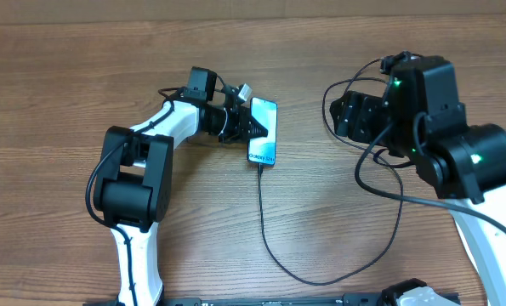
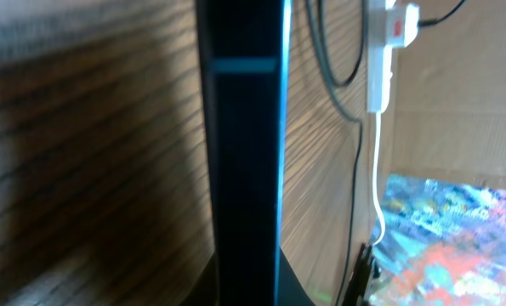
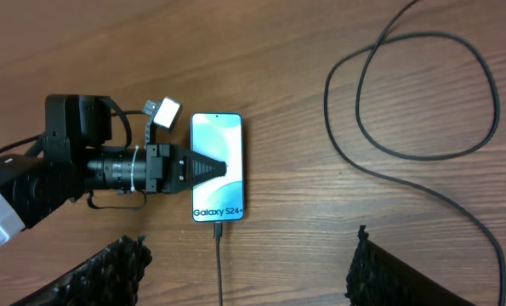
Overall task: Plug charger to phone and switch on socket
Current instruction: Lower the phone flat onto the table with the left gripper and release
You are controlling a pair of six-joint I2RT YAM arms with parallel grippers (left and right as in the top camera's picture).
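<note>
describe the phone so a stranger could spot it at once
Find the white and black left arm on the wooden table. At its claw tip lies the phone, a slim slab with a light blue screen. Only it has the thin black cable plugged into its end.

Left claw held phone (image 1: 263, 132) screen up above wood-grain table, near ctr. Black charger (image 1: 261, 212) cable met phone's lower edge, ran across tabletop w/ slack loops at right. White socket (image 2: 378, 76) & its white cord (image 2: 377, 170) lay further off.
</note>
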